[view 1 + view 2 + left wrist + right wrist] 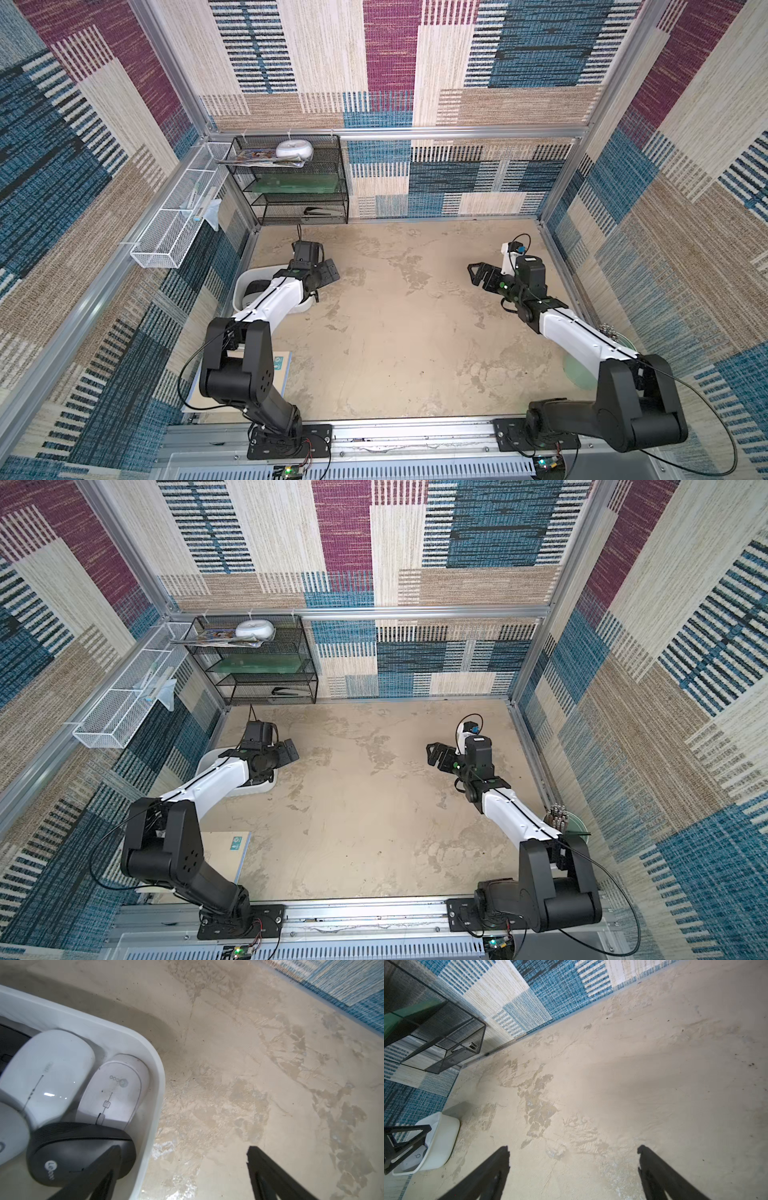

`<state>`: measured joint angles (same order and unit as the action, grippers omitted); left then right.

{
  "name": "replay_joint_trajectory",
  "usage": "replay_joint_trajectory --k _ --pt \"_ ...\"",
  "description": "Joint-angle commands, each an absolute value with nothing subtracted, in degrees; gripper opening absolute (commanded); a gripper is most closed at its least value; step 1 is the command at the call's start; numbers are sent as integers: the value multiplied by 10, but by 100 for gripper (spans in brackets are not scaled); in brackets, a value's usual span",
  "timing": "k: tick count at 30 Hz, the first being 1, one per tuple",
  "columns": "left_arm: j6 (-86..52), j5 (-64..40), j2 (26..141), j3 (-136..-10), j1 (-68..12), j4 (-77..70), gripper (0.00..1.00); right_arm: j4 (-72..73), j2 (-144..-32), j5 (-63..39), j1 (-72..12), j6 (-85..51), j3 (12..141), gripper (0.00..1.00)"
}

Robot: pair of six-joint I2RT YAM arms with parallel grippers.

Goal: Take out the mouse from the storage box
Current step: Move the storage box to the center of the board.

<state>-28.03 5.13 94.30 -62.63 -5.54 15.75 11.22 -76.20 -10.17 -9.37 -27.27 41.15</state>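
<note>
The storage box (158, 1076) sits at the left side of the bench (249, 1084), under my left arm. The left end effector (184, 1149) is spread wide and holds nothing: one finger is over the black mouse (68, 1147), the other outside the box wall. The right end effector (574, 1148) is likewise spread, over bare bench. I judge the mouse light, rigid and slick-shelled, so grip it low across its flanks.
</note>
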Motion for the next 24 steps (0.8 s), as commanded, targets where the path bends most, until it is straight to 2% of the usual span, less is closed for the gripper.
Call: replay_joint_trajectory --k 1,11,14,24 --pt "-281 10 961 -635 -54 168 95 82 -765 -72 -117 -251 419 98" --pt "-296 -42 974 -631 -78 167 84 3 -677 -40 -194 -253 373 97" --pt "-299 -34 960 -615 -107 166 81 -24 -653 -33 -203 -264 363 97" --pt "-348 24 863 -503 -263 152 80 -66 -636 -25 -236 -295 354 95"
